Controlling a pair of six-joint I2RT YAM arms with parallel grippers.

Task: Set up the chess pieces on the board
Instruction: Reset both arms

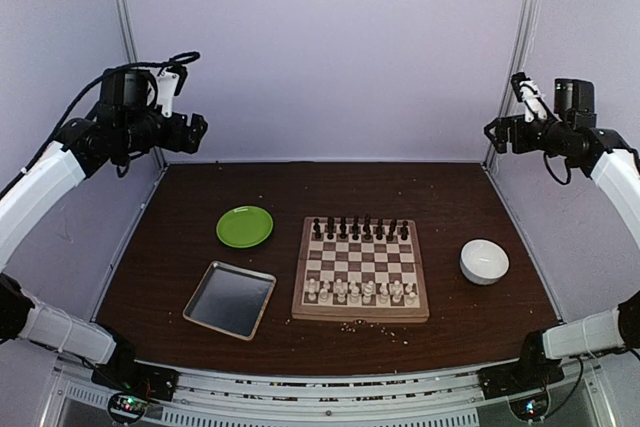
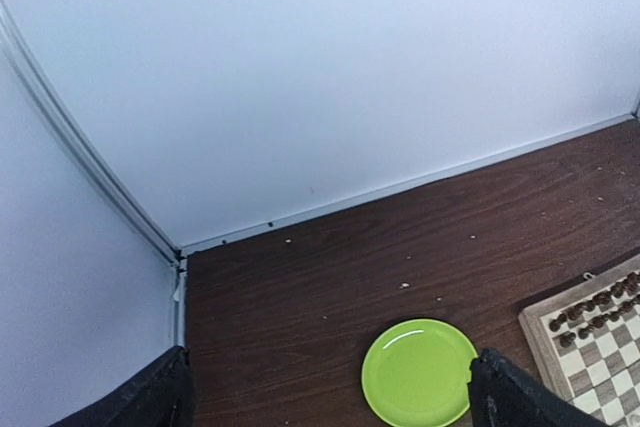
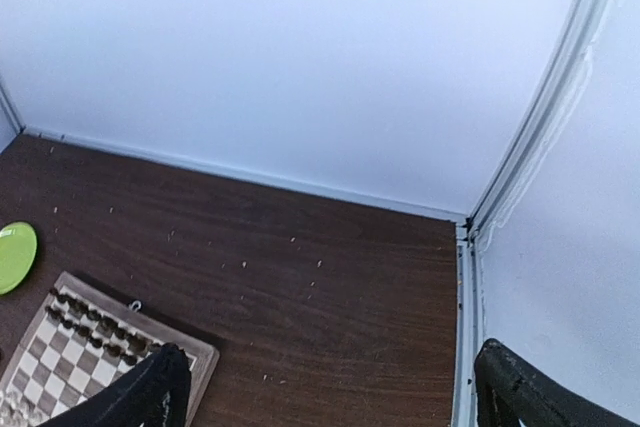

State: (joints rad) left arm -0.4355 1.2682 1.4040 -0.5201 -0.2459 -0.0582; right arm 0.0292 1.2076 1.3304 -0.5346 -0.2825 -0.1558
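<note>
1. Metal tray (image 1: pixel 230 298) sits near the table's (image 1: pixel 170 237) near-left corner.
2. Board (image 1: pixel 361 269) is mid-table. Its chess pieces (image 1: pixel 360 292) are cream on the near rows and dark on the far rows.
3. Left gripper (image 1: pixel 196 129) and right gripper (image 1: pixel 493 134) hang high over the far corners, both spread wide and empty.

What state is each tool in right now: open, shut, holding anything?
Left tool: open, fingers wide apart, holding nothing.
Right tool: open, fingers wide apart, holding nothing.
</note>
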